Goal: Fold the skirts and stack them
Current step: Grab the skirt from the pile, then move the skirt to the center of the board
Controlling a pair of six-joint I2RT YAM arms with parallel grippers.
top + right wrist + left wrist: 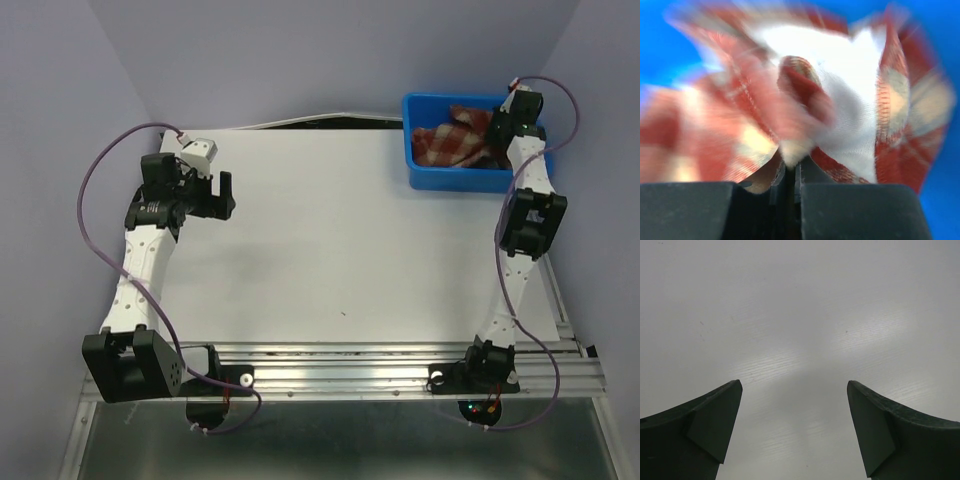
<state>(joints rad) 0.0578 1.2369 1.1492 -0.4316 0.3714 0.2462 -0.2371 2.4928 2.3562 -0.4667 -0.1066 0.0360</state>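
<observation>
Plaid cloth, red and cream: skirts (452, 142) bunched inside blue bin (455, 182), far right corner of desk (330, 260). My right hand (792, 167) reaches down into bin, jaws pinched tight on fold of skirts; wrist view blurred. My left hand (795, 387) spread wide, hovers over white desk surface, far left.

1. The skirt (455, 140) is checked in a plaid of red, dark red and cream.
2. A plain white lining (850, 115) is shown in the right wrist view.
3. The plastic bin (455, 182) is coloured solid blue.
4. The table (330, 240) is finished in plain white.
5. The cables (82, 195) are sheathed in purple.
6. The walls (60, 80) are painted pale lavender.
</observation>
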